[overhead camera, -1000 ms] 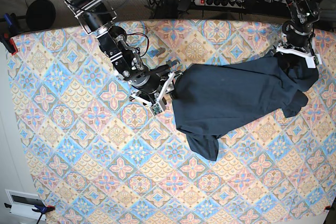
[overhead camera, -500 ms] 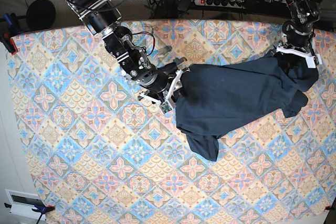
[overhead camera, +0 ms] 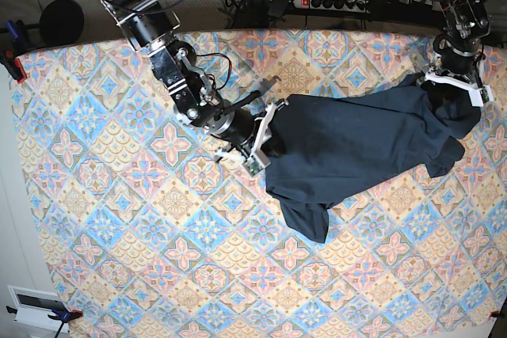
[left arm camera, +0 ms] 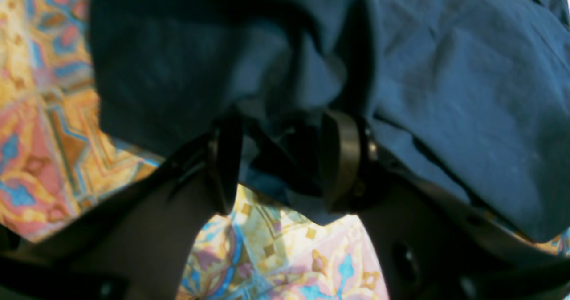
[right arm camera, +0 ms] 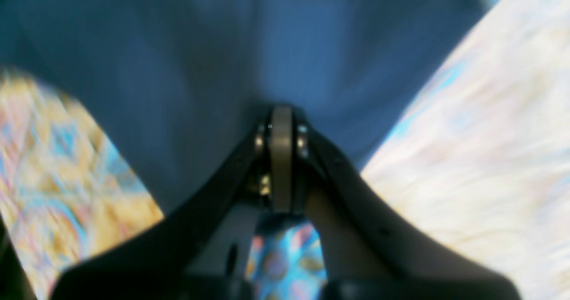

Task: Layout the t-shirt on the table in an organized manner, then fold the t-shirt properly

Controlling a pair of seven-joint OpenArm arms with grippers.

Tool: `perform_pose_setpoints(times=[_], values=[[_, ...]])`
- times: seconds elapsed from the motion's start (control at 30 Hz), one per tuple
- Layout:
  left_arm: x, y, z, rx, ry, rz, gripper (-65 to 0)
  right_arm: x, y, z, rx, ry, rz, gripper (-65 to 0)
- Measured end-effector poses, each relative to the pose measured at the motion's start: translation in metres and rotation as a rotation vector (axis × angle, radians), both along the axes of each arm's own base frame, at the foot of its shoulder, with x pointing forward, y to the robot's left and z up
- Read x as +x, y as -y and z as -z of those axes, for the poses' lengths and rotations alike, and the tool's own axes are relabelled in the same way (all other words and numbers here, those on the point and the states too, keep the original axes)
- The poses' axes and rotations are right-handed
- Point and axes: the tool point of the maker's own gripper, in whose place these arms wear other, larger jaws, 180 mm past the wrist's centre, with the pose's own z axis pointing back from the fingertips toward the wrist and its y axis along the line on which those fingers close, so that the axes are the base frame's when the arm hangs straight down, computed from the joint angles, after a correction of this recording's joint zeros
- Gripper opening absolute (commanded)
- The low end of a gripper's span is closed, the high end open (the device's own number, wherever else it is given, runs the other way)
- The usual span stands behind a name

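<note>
The dark navy t-shirt (overhead camera: 356,148) lies crumpled across the right half of the patterned table (overhead camera: 119,219). My right gripper (overhead camera: 268,138) is at the shirt's left edge. In the right wrist view the right gripper (right arm camera: 281,122) has its jaws pressed together, with the navy t-shirt (right arm camera: 222,46) meeting the tips; the picture is blurred. My left gripper (overhead camera: 455,89) is at the shirt's far right end. In the left wrist view the left gripper (left arm camera: 282,162) has its fingers (left arm camera: 343,157) wide apart over a thick bunch of t-shirt (left arm camera: 467,91), with the table (left arm camera: 276,255) below.
A power strip (overhead camera: 333,1) and cables lie beyond the table's back edge. An orange clamp (overhead camera: 12,61) grips the left edge. A white box (overhead camera: 36,306) sits off the front left corner. One sleeve hangs toward the table's middle (overhead camera: 313,223).
My right gripper slid right onto the shirt's left edge and shut there. The left gripper shifted slightly right, still open over the cloth.
</note>
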Motion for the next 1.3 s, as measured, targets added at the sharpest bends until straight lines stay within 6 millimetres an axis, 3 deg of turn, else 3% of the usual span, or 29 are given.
perform_pose_setpoints(times=[0.07, 0.13, 0.2, 0.3, 0.47, 0.6, 0.67, 0.77, 0.87, 0.97, 1.3], values=[[0.003, -0.001, -0.003, 0.009, 0.003, 0.012, -39.4, 0.02, 0.011, -0.034, 0.045, 0.092, 0.039, -65.0], [0.004, -0.003, -0.005, 0.017, 0.005, 0.016, -44.1, 0.03, 0.031, -0.047, 0.039, 0.135, 0.065, -65.0], [0.005, -0.006, -0.007, 0.029, 0.005, 0.022, -48.9, 0.025, 0.048, -0.036, 0.033, 0.094, 0.086, -65.0], [0.006, -0.008, -0.01, 0.038, 0.007, 0.026, -52.1, 0.006, 0.059, -0.019, 0.058, 0.015, 0.047, -65.0], [0.006, -0.007, -0.009, 0.033, 0.007, 0.024, -50.9, 0.014, 0.045, -0.027, 0.095, 0.044, 0.031, -65.0], [0.005, -0.008, -0.009, 0.035, 0.007, 0.023, -50.7, -0.002, 0.042, 0.02, -0.016, -0.051, 0.017, -64.8], [0.005, -0.007, -0.009, 0.033, 0.007, 0.022, -50.7, -0.008, 0.03, 0.03, -0.021, -0.078, 0.003, -61.8], [0.003, -0.006, -0.006, 0.028, 0.001, 0.019, -50.7, 0.005, 0.016, 0.018, -0.014, -0.061, -0.025, -51.9], [0.002, -0.006, -0.006, 0.03, -0.002, 0.02, -50.7, 0.024, 0.021, 0.008, -0.038, -0.045, 0.0, -43.2], [-0.002, -0.005, -0.004, 0.025, -0.01, 0.023, -50.7, 0.023, 0.024, 0.023, -0.064, -0.092, -0.001, -36.9], [-0.002, -0.005, -0.003, 0.024, -0.012, 0.023, -50.7, 0.034, 0.016, 0.028, -0.052, -0.114, 0.007, -33.9]])
